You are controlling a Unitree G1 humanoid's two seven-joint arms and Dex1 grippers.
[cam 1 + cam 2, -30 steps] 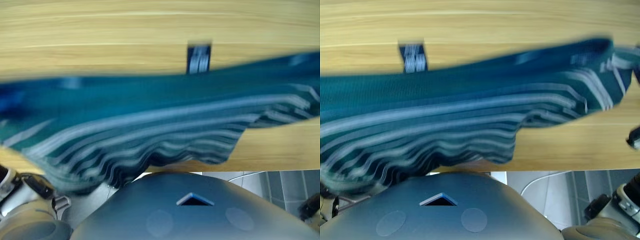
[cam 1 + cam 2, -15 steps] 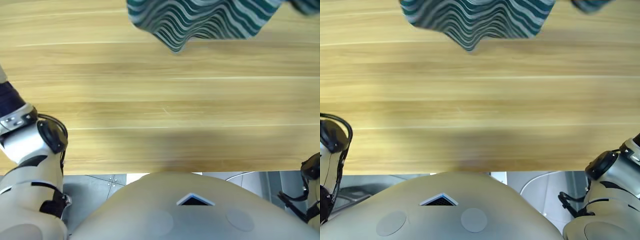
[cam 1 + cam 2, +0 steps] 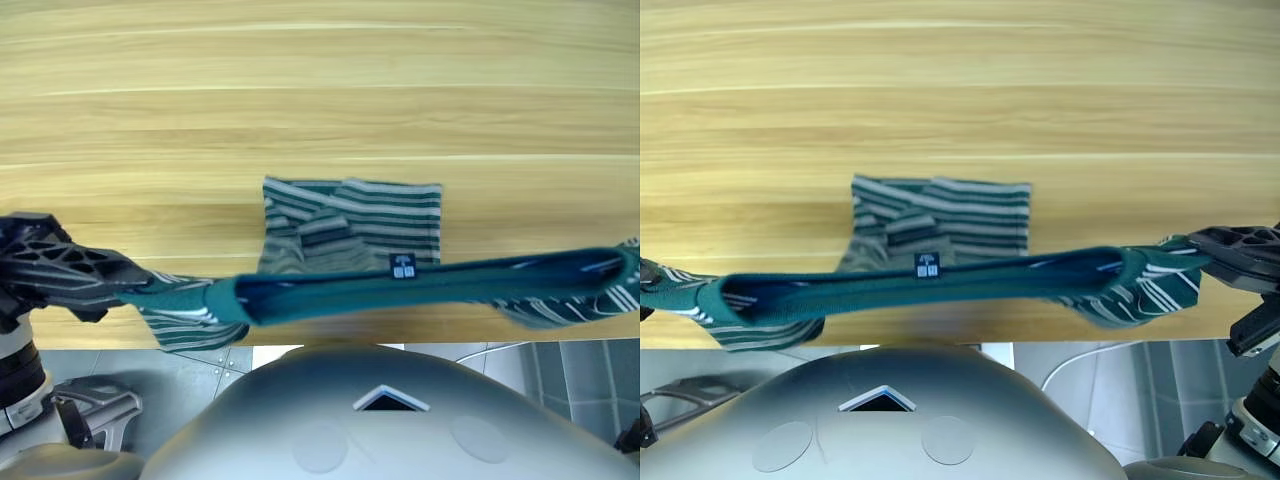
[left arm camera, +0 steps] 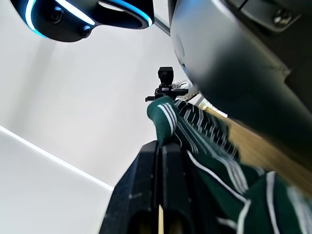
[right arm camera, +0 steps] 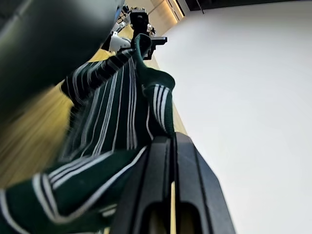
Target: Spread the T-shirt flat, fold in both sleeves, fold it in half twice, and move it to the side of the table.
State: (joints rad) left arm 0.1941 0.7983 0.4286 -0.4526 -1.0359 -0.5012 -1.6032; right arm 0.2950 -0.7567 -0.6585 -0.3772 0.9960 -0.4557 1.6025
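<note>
The left tool (image 3: 143, 284) and the right tool (image 3: 1188, 258) are each clenched on one end of the shirt's (image 3: 350, 225) edge. That edge is stretched taut between them, judged as preparation for spreading. Beyond the tools, the dark green, white-striped cloth lies bunched on the worktop (image 3: 320, 90).

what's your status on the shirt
Left hand, right hand shut on shirt. One edge stretched taut between them, rest lying on table.
</note>
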